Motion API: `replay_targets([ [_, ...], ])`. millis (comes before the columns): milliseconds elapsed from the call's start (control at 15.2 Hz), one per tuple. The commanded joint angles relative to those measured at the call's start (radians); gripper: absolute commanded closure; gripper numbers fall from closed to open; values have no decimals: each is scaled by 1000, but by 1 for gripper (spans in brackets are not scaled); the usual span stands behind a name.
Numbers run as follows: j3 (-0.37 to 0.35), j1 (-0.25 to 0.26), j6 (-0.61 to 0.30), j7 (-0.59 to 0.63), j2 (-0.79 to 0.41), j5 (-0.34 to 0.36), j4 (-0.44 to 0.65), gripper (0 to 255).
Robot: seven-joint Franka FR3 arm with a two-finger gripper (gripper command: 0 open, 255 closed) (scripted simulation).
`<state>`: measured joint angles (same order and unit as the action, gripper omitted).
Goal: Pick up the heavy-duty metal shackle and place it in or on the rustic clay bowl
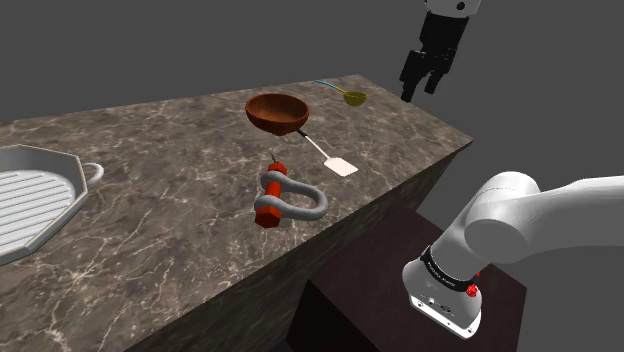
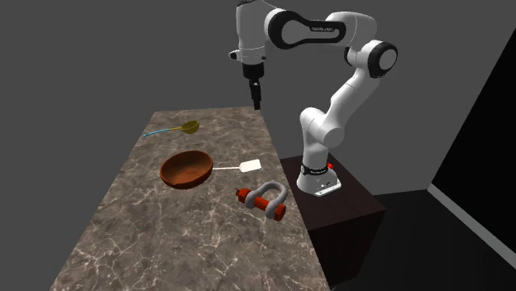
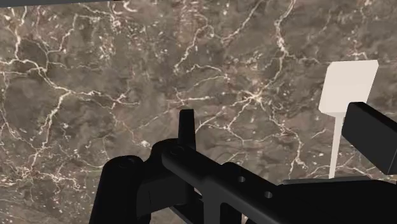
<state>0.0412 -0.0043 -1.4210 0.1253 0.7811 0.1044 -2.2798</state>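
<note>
Gripper [image 1: 418, 91] hangs high over the marble counter [image 1: 180, 150], fingers spread, nothing between them. It is clear of every object.

Closest under it is the white spatula [image 3: 347, 89], with its blade just off one finger in the wrist view. An olive spoon [image 1: 354, 97] lies near the counter end below the gripper, on the other side.

Further out is the brown bowl [image 1: 278, 110], upright and empty. The spatula's handle runs up to its rim.

The shackle [image 1: 290, 197] lies flat on the counter, past the spatula blade from the gripper and close beside the blade. It sits near the bowl without touching. It has a grey U-shaped bow with a red pin across the open end.

Furthest from the gripper is a pale grill pan [image 1: 30, 195] at the far end of the counter.

Handling (judged, not seen): the shackle looks like solid metal, so rigid and heavy for its size. There is no give and no risk of crushing it. The rounded bow looks smooth and may slide or roll between the pads.

The best hold is probably across the straight red pin near its middle, or across one straight leg of the bow. Fingers would come down from above, set square to that bar. Gripping the curved tip would likely let it swing. The bowl may be fragile, so lower the shackle in rather than dropping it.
</note>
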Motion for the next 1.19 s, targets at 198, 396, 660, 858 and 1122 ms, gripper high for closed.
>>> replay_targets([
  [198, -43, 29, -72, 40, 32, -49, -75, 0],
  [396, -89, 61, -148, 78, 55, -98, -143, 0],
  [660, -156, 107, -256, 128, 69, -164, -219, 0],
  [858, -210, 144, -343, 165, 65, -212, -265, 0],
  [1122, -287, 192, -466, 213, 40, -272, -311, 0],
])
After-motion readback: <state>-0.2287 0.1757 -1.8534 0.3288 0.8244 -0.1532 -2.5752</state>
